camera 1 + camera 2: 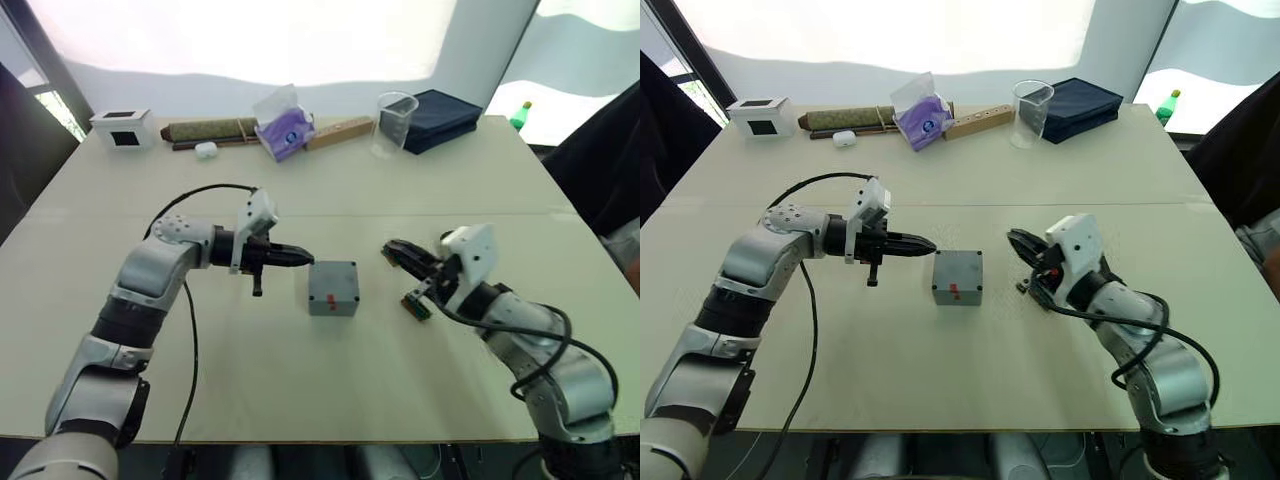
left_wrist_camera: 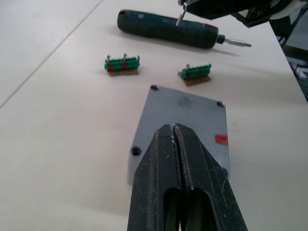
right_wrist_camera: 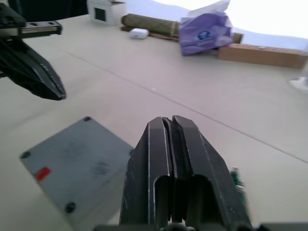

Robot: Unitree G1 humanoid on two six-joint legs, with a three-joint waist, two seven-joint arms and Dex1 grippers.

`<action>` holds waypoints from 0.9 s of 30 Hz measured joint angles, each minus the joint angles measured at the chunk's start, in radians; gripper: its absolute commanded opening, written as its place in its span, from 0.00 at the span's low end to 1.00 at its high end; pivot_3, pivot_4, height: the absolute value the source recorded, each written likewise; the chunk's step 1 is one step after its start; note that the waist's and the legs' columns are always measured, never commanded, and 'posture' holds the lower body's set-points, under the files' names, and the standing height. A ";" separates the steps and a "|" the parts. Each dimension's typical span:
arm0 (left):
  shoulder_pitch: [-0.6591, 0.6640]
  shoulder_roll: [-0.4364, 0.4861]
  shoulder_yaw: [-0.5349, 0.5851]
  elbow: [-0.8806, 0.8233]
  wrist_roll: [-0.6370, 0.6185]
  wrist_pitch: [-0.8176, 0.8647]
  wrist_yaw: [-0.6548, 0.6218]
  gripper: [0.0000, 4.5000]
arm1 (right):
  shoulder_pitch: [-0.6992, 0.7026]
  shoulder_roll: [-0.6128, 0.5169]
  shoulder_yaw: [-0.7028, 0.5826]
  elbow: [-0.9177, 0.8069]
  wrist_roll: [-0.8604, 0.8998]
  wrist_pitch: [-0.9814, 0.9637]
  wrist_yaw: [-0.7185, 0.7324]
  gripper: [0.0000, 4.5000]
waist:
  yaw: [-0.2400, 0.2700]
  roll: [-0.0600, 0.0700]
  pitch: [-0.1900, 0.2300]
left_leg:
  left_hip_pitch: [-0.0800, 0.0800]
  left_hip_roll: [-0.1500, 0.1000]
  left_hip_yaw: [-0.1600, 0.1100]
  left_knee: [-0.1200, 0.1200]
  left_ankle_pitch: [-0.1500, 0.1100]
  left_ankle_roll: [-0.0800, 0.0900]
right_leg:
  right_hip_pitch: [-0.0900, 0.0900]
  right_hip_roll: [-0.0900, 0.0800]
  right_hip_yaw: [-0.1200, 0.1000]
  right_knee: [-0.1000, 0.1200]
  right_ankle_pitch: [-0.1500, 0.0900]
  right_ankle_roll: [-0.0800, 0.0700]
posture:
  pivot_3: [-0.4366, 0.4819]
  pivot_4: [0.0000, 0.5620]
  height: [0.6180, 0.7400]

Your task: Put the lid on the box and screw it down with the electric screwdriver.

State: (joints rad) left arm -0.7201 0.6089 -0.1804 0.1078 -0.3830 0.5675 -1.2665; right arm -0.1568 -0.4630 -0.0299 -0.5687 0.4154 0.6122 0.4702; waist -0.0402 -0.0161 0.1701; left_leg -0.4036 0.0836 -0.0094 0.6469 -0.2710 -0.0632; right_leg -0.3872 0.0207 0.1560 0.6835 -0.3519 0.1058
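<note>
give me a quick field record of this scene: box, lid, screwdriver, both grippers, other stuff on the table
box: grey box at mid table, between the grippers
lid: lid sits on the box, screw holes at its corners
screwdriver: screwdriver lies flat on the table beyond the box
left gripper: left gripper shut, empty, beside the box
right gripper: right gripper shut, holding a small screw, above the screwdriver
other: two green strips; clear cup, white box, purple packet at far edge

We note a pale beige table (image 1: 300, 390) with a faint seam running across its middle. Behind its far edge hangs a white translucent sheet (image 1: 240, 40), brightly backlit, giving soft diffuse daylight over the tabletop. A grey-white wall panel (image 1: 480, 50) stands at the back right. Dark drapery (image 1: 25, 150) borders the left side, and more dark fabric (image 1: 600, 150) the right.
</note>
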 measured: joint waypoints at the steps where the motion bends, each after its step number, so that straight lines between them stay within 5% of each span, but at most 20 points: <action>1: 0.004 0.003 0.005 -0.003 -0.004 0.016 0.000 0.00 | -0.006 0.000 0.014 0.016 -0.002 0.000 0.006 0.00 | 0.000 0.000 0.000 | -0.004 0.000 0.000 0.002 0.002 -0.003 | -0.005 0.000 0.000 0.001 0.000 0.000 | 0.48 0.27 1.00; 27: 0.066 0.005 0.007 -0.112 -0.031 0.056 0.087 0.00 | -0.096 0.031 0.124 0.204 -0.089 -0.100 0.083 0.00 | -0.003 0.000 0.000 | -0.005 0.000 0.000 0.002 0.002 -0.004 | -0.005 -0.001 0.000 0.002 0.000 0.000 | 0.48 0.27 1.00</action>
State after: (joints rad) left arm -0.6539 0.6138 -0.1731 -0.0037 -0.4136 0.6237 -1.1795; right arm -0.2528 -0.4321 0.0941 -0.3643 0.3267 0.5124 0.5532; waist -0.0435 -0.0160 0.1701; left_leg -0.4081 0.0835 -0.0093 0.6493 -0.2690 -0.0667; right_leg -0.3920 0.0201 0.1559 0.6852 -0.3516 0.1062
